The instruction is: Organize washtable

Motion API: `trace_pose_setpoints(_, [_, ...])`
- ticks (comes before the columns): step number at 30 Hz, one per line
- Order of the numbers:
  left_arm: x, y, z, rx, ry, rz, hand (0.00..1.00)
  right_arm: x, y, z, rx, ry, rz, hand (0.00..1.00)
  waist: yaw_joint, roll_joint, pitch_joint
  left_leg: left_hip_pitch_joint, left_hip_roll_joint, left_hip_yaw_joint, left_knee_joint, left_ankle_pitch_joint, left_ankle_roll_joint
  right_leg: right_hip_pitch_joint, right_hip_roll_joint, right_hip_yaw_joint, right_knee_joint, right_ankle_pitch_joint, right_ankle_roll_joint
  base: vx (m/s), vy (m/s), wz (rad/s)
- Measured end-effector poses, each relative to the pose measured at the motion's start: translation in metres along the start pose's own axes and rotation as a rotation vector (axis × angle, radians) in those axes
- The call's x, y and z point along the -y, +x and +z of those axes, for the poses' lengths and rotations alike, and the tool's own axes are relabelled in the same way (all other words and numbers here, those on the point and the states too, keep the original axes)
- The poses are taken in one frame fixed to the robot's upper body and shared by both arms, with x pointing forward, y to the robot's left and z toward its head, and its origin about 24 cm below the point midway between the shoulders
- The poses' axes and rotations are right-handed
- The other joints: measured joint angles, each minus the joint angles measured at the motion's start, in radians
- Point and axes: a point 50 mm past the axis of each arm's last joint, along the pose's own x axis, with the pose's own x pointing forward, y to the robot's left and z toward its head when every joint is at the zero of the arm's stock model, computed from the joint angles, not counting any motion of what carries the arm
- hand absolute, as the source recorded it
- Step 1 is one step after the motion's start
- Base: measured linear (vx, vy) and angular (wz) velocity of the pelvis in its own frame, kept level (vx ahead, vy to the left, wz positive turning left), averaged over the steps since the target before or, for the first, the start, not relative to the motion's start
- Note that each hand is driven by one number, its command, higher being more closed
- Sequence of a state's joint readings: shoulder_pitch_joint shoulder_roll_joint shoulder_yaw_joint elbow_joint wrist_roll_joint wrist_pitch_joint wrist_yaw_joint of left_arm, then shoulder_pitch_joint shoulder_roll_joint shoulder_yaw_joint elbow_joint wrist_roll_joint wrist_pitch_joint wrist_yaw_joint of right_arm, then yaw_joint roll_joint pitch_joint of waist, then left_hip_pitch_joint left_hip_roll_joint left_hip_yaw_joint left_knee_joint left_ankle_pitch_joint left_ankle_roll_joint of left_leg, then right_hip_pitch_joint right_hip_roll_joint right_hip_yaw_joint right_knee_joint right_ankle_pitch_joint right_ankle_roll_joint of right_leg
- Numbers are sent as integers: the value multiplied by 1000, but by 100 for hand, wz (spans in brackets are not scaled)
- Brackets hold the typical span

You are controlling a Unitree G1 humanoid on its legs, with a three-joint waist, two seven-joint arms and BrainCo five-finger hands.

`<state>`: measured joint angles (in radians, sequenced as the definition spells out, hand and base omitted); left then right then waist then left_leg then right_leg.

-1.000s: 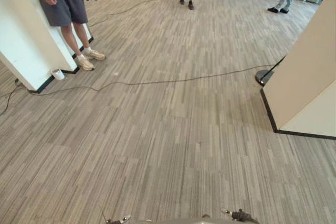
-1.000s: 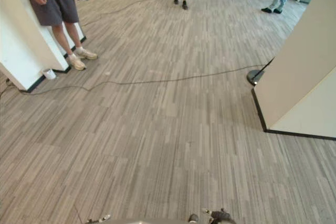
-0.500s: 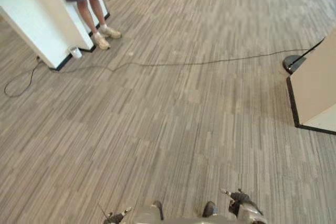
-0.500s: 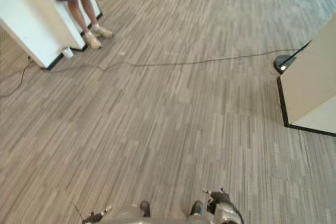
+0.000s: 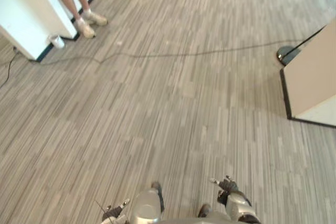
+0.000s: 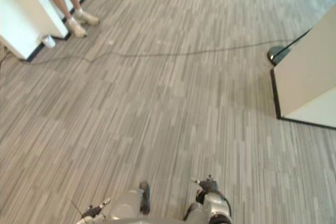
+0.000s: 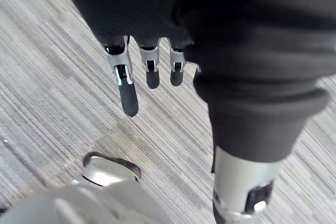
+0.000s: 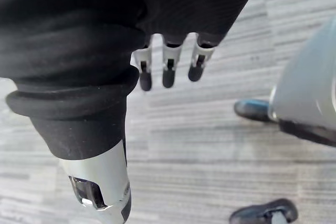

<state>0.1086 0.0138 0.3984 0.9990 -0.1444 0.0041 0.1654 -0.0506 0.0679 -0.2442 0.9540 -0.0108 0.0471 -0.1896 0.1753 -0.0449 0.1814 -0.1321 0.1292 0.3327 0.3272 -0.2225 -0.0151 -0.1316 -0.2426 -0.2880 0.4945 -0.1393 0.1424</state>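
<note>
1. Left hand (image 7: 149,72) and right hand (image 8: 168,66) hang over the grey striped carpet floor (image 5: 173,103), fingers straight, holding nothing.
2. Washtable location: cannot tell. Near the beige black-edged partition panel (image 5: 312,85) there's just carpet.
3. Progress: can't judge.

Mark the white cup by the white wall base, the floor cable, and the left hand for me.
white cup (image 5: 56,41), left eye view, on its side wall.
floor cable (image 5: 210,53), left eye view, on its run across the carpet.
left hand (image 7: 128,90), left wrist view, on a straight finger.
</note>
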Motion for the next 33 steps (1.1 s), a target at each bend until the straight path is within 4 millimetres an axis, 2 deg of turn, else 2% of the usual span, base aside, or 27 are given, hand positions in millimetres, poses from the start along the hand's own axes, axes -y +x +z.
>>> trace_pose_setpoints(1, [-1,1,2,7,23,-1,0,-6,-1,-1,0,-19,22,0,-5,-12,-6,35,-4,8,0,-25,2,-71,-34,26,174,35,7,182,54,-19])
trace_pose_setpoints(2, [-2,1,3,10,26,1,0,-7,-1,-1,4,-28,33,0,-8,-16,-8,54,-5,11,0,-37,3,-101,-46,43,246,66,10,323,29,-15])
trace_pose_setpoints(3, [-3,1,4,10,29,11,0,-7,-2,-4,-6,-36,40,0,-18,-9,-2,95,-5,12,-9,-51,12,-144,-59,66,358,106,-5,307,-6,-6])
trace_pose_setpoints(4, [-6,1,2,3,30,20,0,-6,-2,-6,-11,-35,37,0,-27,-11,-4,128,-2,6,-19,-64,10,-157,-57,62,398,73,-21,396,-31,1])
trace_pose_setpoints(6, [-10,1,-1,-11,35,32,0,-2,-1,-4,-9,-25,25,0,-48,-11,-3,186,15,-5,-48,-76,-4,-192,-48,-17,344,-36,-62,369,-73,18])
trace_pose_setpoints(9, [-5,2,3,-5,29,21,0,3,1,2,14,-35,9,0,-59,8,6,247,55,-28,-81,-75,-34,-258,1,-97,111,-26,-95,513,-192,40])
trace_pose_setpoints(10, [-1,2,7,6,28,12,0,6,2,3,14,-44,3,0,-62,6,6,280,59,-48,-104,-69,-45,-261,36,-81,-62,54,-106,516,-255,67])
trace_pose_setpoints(11, [-5,3,10,16,31,19,0,7,0,-6,-14,-45,1,0,-69,-22,3,322,34,-94,-124,-72,-63,-239,52,-13,-207,221,-117,521,-295,79])
trace_pose_setpoints(12, [-7,4,12,20,25,24,0,6,0,-8,-17,-46,4,0,-76,-34,2,347,34,-121,-124,-78,-73,-241,54,17,-191,262,-151,458,-261,48])
trace_pose_setpoints(13, [5,2,6,0,5,5,0,11,3,0,-1,-56,-9,0,-78,24,-3,359,80,-168,-114,-69,-99,-252,76,16,-92,205,-148,320,-203,22])
trace_pose_setpoints(14, [12,1,3,-8,-1,-10,0,13,3,1,0,-48,-15,0,-83,30,-9,357,84,-189,-102,-57,-101,-257,86,21,-73,140,-139,391,-247,-8])
trace_pose_setpoints(16, [28,-3,-1,-19,-28,-45,0,21,4,-1,-12,-27,-41,0,-85,81,-34,276,147,-269,60,-11,-113,-243,124,-24,-44,49,-145,475,-310,9])
trace_pose_setpoints(17, [30,-3,2,-10,-36,-47,0,21,4,-2,-23,-18,-45,0,-85,79,-31,223,160,-296,161,23,-108,-223,129,-41,-53,37,-144,437,-272,42])
trace_pose_setpoints(18, [30,-2,7,3,-55,-43,0,21,4,-3,-27,-18,-47,0,-83,73,-10,123,197,-325,379,111,-116,-148,157,-64,-102,25,-154,338,-192,49])
trace_pose_setpoints(19, [29,-2,13,27,-70,-41,0,20,4,-5,-34,-18,-47,0,-74,81,7,38,229,-302,556,84,-128,-63,184,-82,-160,17,-165,484,-247,42])
trace_pose_setpoints(20, [29,-2,15,36,-70,-40,0,19,3,-6,-36,-16,-45,0,-71,80,10,17,233,-292,587,73,-128,-43,189,-83,-173,14,-166,384,-154,29])
trace_pose_setpoints(21, [27,-1,23,67,-67,-40,0,13,3,-7,-41,-7,-32,0,-60,58,19,-55,233,-226,630,40,-117,12,193,-94,-220,7,-166,435,-130,19])
trace_pose_setpoints(22, [29,-1,31,95,-75,-46,0,7,3,-5,-35,-17,-25,0,-51,49,20,-134,220,-128,585,18,-94,62,196,-99,-279,7,-161,355,-82,15])
trace_pose_setpoints(23, [30,-1,32,101,-82,-46,0,6,3,-2,-28,-20,-22,0,-49,42,23,-161,212,-93,541,12,-84,77,197,-99,-301,9,-156,347,-60,2])
trace_pose_setpoints(25, [29,-1,32,104,-91,-43,0,1,5,9,-2,-19,-10,0,-45,52,24,-211,173,12,324,9,-68,125,198,-90,-355,23,-137,411,80,-23])
trace_pose_setpoints(26, [27,-1,29,93,-99,-36,0,-1,5,12,6,-18,-7,0,-34,61,27,-211,149,49,174,18,-62,157,198,-79,-380,16,-125,396,119,-31])
trace_pose_setpoints(27, [27,-1,28,87,-102,-34,0,-1,5,12,6,-23,-5,0,-27,62,26,-213,140,62,116,36,-46,176,198,-71,-393,4,-123,450,225,-40])
trace_pose_setpoints(28, [23,-1,23,73,-117,-22,0,-4,4,10,2,-20,2,0,-8,56,23,-200,119,65,50,141,-8,209,185,-58,-398,-8,-101,498,238,-33])
trace_pose_setpoints(29, [17,0,21,64,-130,-3,0,-8,3,7,-5,-16,11,0,3,20,8,-169,83,85,38,159,48,224,159,-50,-402,-16,-73,608,270,-19])
trace_pose_setpoints(31, [15,1,24,74,-127,0,0,-8,3,5,-6,-26,16,0,7,-10,-2,-174,65,86,74,108,73,242,134,-55,-415,16,-70,523,199,17])
trace_pose_setpoints(32, [14,2,26,74,-121,5,0,-8,2,4,-10,-27,16,0,9,-23,-7,-151,47,89,75,93,88,252,114,-63,-383,41,-35,491,213,22])
trace_pose_setpoints(33, [13,2,26,69,-115,7,0,-8,2,4,-10,-27,16,0,9,-28,-7,-129,37,89,68,91,90,249,98,-61,-338,43,-32,449,202,19])
